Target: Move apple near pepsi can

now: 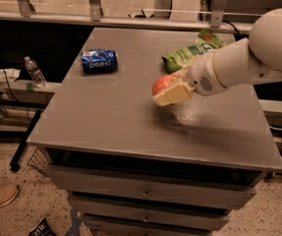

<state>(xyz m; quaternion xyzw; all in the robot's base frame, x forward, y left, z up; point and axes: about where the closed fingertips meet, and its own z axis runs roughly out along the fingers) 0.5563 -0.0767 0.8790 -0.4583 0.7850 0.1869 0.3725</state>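
One arm stretches low across the table, end effector gripping the apple.

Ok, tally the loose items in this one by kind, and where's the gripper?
Apples: 1, apple, held by the gripper above the table, middle-right.
Cans: 1, pepsi can, on its side, back left.
Snack bags: 1, green snack bag, back right.
Bottles: 1, water bottle, off the table, left.
Total: 4.
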